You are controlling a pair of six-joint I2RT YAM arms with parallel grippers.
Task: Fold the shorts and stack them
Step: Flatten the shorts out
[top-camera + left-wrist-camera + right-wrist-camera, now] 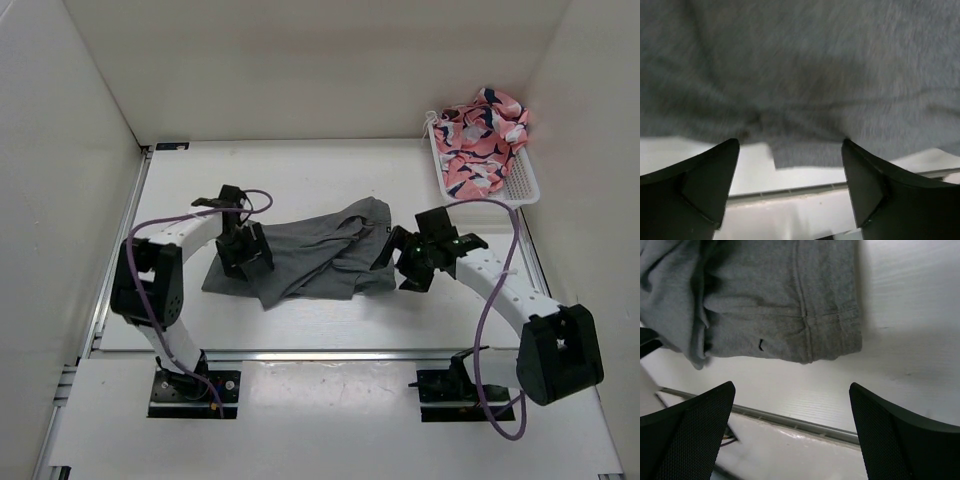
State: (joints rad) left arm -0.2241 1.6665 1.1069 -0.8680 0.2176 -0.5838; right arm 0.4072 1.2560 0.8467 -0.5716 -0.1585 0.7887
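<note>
The dark grey shorts [310, 255] lie rumpled on the white table in the middle of the top view. My left gripper [243, 258] is open over their left end; in the left wrist view the grey cloth [805, 75] fills the upper part and a flap of it is between the fingers [710, 175]. My right gripper [405, 265] is open and empty just right of the shorts' right end; the hemmed edge [805, 325] shows in the right wrist view. The pink patterned shorts [482, 138] lie bunched in a white basket [520, 190] at the back right.
White walls enclose the table on the left, back and right. A metal rail [320, 352] runs along the table's near edge, in front of the arm bases. A purple cable [490, 300] loops beside the right arm.
</note>
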